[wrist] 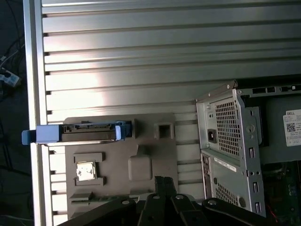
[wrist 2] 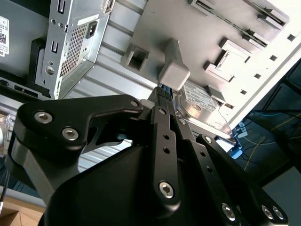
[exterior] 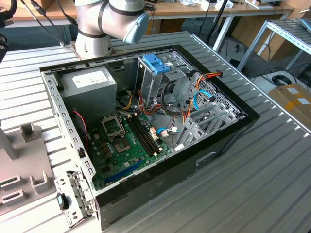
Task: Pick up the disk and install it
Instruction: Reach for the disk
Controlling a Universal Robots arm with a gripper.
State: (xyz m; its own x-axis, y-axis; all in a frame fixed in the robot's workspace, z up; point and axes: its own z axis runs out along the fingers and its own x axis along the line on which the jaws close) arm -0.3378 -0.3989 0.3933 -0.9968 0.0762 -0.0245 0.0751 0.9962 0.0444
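I saw the claw pressed together with nothing in it, hanging over the grey holder plate on the bench. The disk sat on edge in that plate by the bench's rim, its blue carrier rail jutting past the rim, apart from the claw and well apart from the open computer case

Light: bright, even daylight.
Glare: white bands across the table, first wrist view; the disk gleams.
Shadow: computer case interior dimmer toward 7 o'clock, exterior view.
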